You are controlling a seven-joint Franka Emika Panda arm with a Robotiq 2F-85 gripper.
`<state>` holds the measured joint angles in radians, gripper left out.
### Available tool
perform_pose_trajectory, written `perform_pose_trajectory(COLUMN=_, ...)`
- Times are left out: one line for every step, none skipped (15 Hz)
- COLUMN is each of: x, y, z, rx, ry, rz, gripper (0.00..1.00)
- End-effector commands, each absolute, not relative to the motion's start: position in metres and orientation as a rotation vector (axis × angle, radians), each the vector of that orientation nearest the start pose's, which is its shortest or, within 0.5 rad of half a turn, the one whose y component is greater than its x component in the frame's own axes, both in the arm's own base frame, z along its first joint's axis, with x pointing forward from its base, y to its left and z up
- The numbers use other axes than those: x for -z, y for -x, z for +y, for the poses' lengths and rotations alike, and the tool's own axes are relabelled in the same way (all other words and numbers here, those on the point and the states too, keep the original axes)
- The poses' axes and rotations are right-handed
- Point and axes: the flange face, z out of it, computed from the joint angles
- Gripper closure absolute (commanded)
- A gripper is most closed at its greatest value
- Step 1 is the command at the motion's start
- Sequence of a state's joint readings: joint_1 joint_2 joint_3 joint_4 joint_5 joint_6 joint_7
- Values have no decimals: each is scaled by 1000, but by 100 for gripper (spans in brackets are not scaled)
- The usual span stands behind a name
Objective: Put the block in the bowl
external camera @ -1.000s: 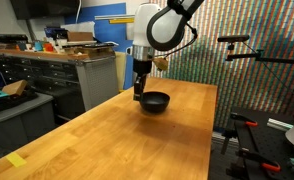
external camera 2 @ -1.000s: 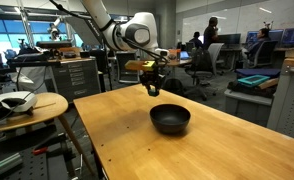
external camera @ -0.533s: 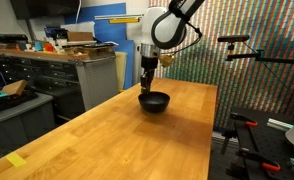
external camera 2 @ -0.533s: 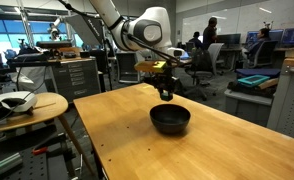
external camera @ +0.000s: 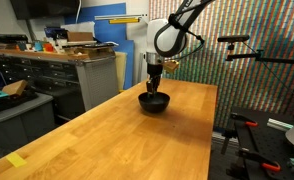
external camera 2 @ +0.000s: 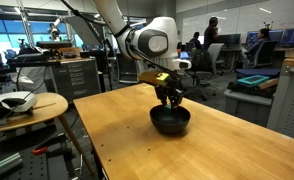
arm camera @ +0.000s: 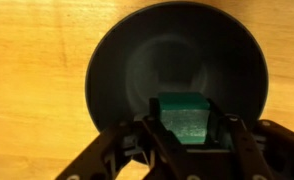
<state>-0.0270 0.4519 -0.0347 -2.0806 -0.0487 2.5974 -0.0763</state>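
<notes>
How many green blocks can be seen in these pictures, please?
1. In the wrist view, the block is held between the fingers, over the bowl. The exterior views are too small to show it clearly, so another one could be missed.

A wooden desk [external camera: 117, 140] is filling the middle in both exterior views, with yellow tape [external camera: 16, 160] lying near its near left corner. A grey drawer cabinet [external camera: 47, 75] is standing far left. In an exterior view, a round side table [external camera 2: 27, 105] is sitting left of the desk, and a person [external camera 2: 211, 30] is standing far back.
</notes>
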Motion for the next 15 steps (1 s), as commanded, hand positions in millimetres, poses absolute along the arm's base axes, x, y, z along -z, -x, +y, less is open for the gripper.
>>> perform_pose_trajectory(x=-193, y=-593, z=-41, rx=58, ry=3159, rz=-22, gripper=79)
perform_pose_trajectory(x=-187, y=-592, z=-43, rx=46, ry=3155, rz=-6, gripper=79)
perform_pose_trajectory(x=-180, y=-592, z=-45, rx=36, ry=3150, rz=10, gripper=79)
perform_pose_trajectory(x=-175, y=-592, z=-47, rx=25, ry=3145, rz=24, gripper=79)
perform_pose_trajectory(x=-170, y=-592, z=-49, rx=19, ry=3143, rz=39, gripper=79)
perform_pose_trajectory(x=-167, y=-593, z=-51, rx=16, ry=3140, rz=52, gripper=40)
perform_pose_trajectory(x=-166, y=-594, z=-54, rx=18, ry=3137, rz=65, gripper=28)
perform_pose_trajectory(x=-167, y=-596, z=-55, rx=20, ry=3132, rz=78, gripper=23)
perform_pose_trajectory(x=-169, y=-599, z=-57, rx=29, ry=3127, rz=91, gripper=15)
perform_pose_trajectory(x=-172, y=-601, z=-59, rx=37, ry=3124, rz=102, gripper=8)
perform_pose_trajectory(x=-175, y=-604, z=-61, rx=48, ry=3119, rz=113, gripper=1)
perform_pose_trajectory(x=-179, y=-606, z=-63, rx=58, ry=3116, rz=124, gripper=0)
perform_pose_trajectory(x=-183, y=-608, z=-64, rx=65, ry=3110, rz=133, gripper=0)
perform_pose_trajectory(x=-187, y=-609, z=-64, rx=63, ry=3103, rz=139, gripper=0)
perform_pose_trajectory(x=-190, y=-610, z=-65, rx=52, ry=3103, rz=135, gripper=0)
